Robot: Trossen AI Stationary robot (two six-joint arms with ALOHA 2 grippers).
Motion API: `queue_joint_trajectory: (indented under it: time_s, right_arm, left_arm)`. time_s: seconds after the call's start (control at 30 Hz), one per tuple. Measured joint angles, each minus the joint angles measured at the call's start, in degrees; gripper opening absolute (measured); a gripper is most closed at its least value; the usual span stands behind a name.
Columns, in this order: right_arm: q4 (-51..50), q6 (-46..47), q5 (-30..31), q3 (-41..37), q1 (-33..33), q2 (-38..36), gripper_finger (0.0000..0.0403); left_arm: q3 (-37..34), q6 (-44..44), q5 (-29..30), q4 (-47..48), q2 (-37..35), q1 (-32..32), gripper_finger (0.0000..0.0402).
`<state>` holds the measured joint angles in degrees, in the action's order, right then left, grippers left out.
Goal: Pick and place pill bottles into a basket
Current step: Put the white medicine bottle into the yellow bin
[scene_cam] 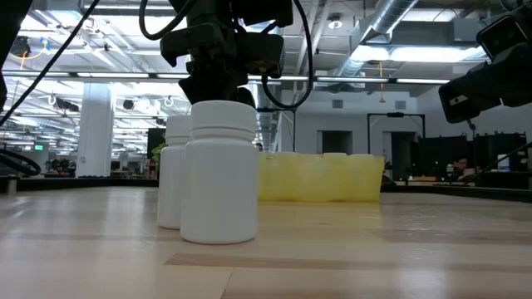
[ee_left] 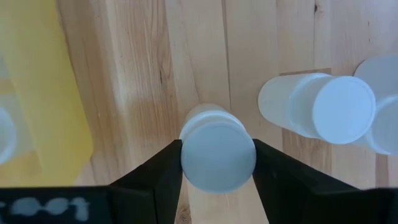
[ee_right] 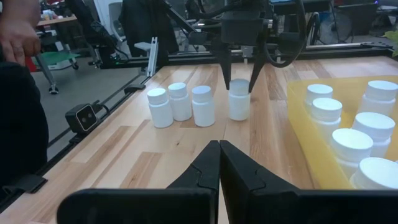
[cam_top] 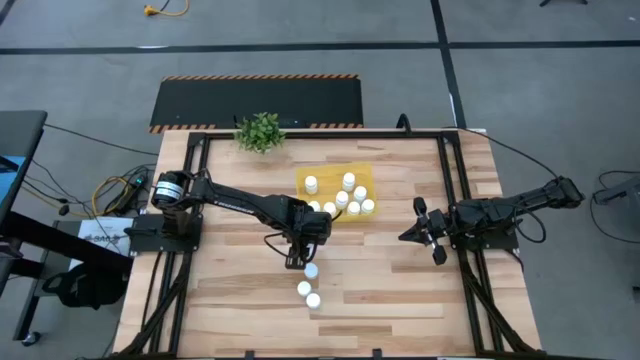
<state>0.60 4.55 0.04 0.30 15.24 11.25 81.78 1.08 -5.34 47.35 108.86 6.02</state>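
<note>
Pill bottles: small white cylinders, round white caps, rigid plastic by the look. Judged light, stiff, not fragile; smooth wall judged slippery, so prone to twist or tip if pinched off centre.

One bottle (ee_left: 217,152) upright on the wood surface (cam_top: 400,290), low centre of the left wrist frame, between the two fingers of the left tool (ee_left: 217,163). Fingers against cap and shoulder on both sides; tool part open, around this bottle. Same bottle (ee_right: 239,98) upper centre of the right wrist frame, base seemingly on the wood.

Three more bottles (ee_right: 180,104) in a row, left of centre in that frame, upright, just beside each other. From above, only a short line of them (cam_top: 309,284) visible, lower centre, well apart from the basket.

Basket (cam_top: 360,170), yellow tray, centre of the overhead frame, several capped bottles (cam_top: 349,182) standing inside.

Right tool (ee_right: 219,152) at the right of the overhead frame, away from the bottles, fingers fully together, holding nothing.

Best hold judged on the body below the cap, fingers on opposite sides, square to the axis; the cap rim gives a ledge against slipping down. Neighbours near enough to knock on a sideways lift; a straight rise judged safer.
</note>
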Motion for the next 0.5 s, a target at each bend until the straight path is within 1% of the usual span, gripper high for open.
queue_joint_trajectory:
  time_s: [0.2, 0.33, 0.5]
  right_arm:
    - [0.0, 0.0, 0.0, 0.0, 0.0, 0.0, 0.0001]
    - [0.0, 0.0, 0.0, 0.0, 0.0, 0.0, 0.0001]
    - [0.0, 0.0, 0.0, 0.0, 0.0, 0.0, 0.0001]
  left_arm:
    - [0.2, -0.5, 0.0, 0.1, -0.4, 0.0, 0.0164]
    - [2.1, -1.8, 0.3, 1.6, -0.4, -0.3, 0.0158]
    - [5.5, -3.4, 1.5, 4.5, -0.4, -0.9, 0.0163]
